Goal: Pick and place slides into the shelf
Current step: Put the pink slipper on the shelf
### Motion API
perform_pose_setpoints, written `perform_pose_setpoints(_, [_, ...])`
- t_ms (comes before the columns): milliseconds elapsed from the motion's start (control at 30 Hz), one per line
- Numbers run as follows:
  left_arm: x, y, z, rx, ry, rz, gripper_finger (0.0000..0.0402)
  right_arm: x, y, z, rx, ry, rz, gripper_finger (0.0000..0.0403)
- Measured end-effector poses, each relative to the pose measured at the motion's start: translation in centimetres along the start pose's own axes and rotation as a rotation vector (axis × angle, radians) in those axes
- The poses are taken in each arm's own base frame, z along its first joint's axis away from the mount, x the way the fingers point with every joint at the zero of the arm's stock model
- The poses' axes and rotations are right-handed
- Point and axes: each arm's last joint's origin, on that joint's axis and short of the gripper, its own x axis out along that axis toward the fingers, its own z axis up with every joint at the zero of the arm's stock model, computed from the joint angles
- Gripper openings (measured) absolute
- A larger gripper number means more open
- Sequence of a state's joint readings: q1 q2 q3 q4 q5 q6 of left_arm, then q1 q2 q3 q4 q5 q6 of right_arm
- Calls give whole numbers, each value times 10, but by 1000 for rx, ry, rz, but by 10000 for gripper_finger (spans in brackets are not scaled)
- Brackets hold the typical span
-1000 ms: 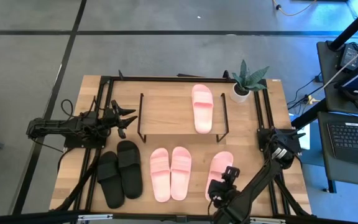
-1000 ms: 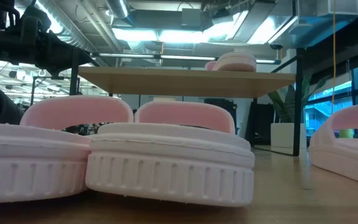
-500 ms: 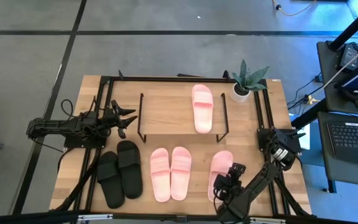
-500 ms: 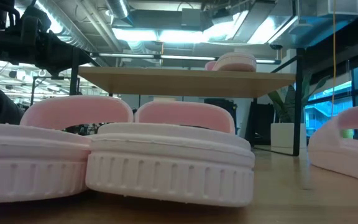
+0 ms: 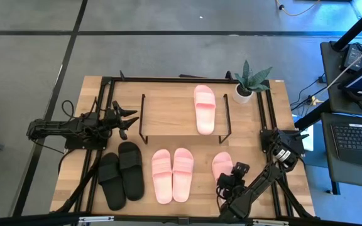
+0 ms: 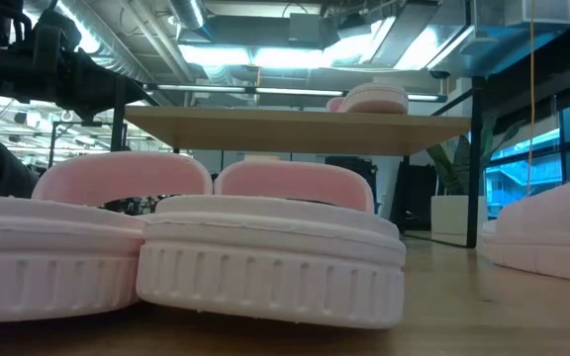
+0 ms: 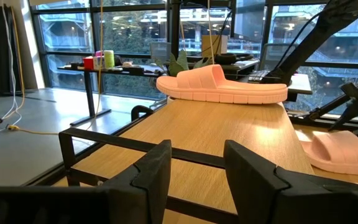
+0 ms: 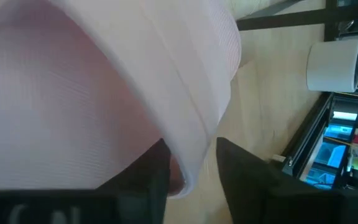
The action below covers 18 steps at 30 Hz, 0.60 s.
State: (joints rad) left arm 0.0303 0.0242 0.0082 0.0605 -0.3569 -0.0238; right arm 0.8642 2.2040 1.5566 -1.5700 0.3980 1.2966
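Pink slide [image 8: 104, 87] between right gripper [image 8: 191, 163] fingers

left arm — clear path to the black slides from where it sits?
Probably yes. The left gripper waits by the shelf's left legs, and the black slides lie just in front of it with nothing between or on them.

Right gripper [image 8: 191, 163] still closing; left gripper [image 7: 194, 168] waits, part-open.

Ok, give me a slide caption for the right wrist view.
Right gripper closing on the edge of a pink slide above the wooden table.
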Motion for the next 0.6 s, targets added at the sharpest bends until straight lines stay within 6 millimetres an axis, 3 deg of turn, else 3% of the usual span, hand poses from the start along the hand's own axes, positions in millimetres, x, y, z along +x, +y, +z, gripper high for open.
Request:
perform_pose_setpoints(267, [0, 0, 0, 0, 0, 0, 141, -2, -1, 1, -1, 4, 1, 21])
perform_pose_setpoints(467, [0, 0, 0, 0, 0, 0, 141, -26, -9, 18, 44, -18, 115, 16])
perform_pose_setpoints(600, [0, 0, 0, 0, 0, 0, 141, -59, -33, 38, 97, -138, 221, 16])
